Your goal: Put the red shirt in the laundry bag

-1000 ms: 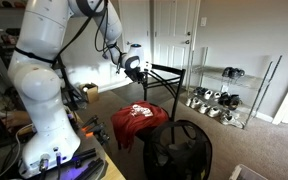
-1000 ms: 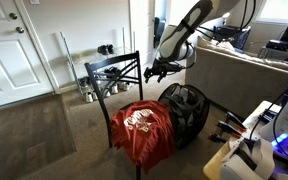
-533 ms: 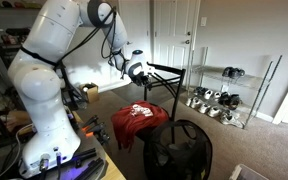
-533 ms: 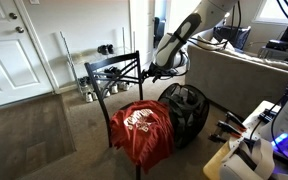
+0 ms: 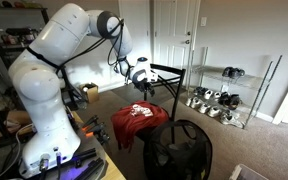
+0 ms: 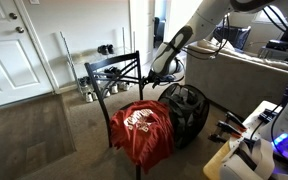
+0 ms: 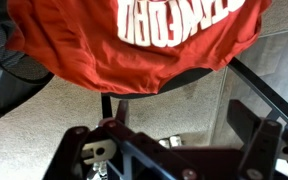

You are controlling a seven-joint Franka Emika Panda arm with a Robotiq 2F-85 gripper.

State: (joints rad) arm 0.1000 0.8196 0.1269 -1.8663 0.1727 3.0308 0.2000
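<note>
The red shirt [image 5: 139, 119] with white lettering lies draped over the seat of a black chair [image 6: 113, 72]; it shows in both exterior views [image 6: 142, 131] and fills the top of the wrist view [image 7: 134, 40]. The black mesh laundry bag [image 5: 179, 150] stands open on the carpet right beside the chair [image 6: 189, 108]; its dark edge is at the left of the wrist view [image 7: 4, 75]. My gripper [image 5: 142, 80] hangs by the chair's back, well above the shirt [image 6: 150, 76]. Its fingers are apart and empty [image 7: 169, 140].
A wire shoe rack [image 5: 220, 98] with several shoes stands by the far wall. White doors are behind the chair [image 5: 174, 40] and to one side [image 6: 9, 50]. A grey sofa back [image 6: 244, 75] is behind the arm. Cables and equipment lie near the robot base [image 5: 54, 155].
The arm has swung over and down toward the chair, bringing the gripper closer above the red shirt. The shirt and bag have not moved.
</note>
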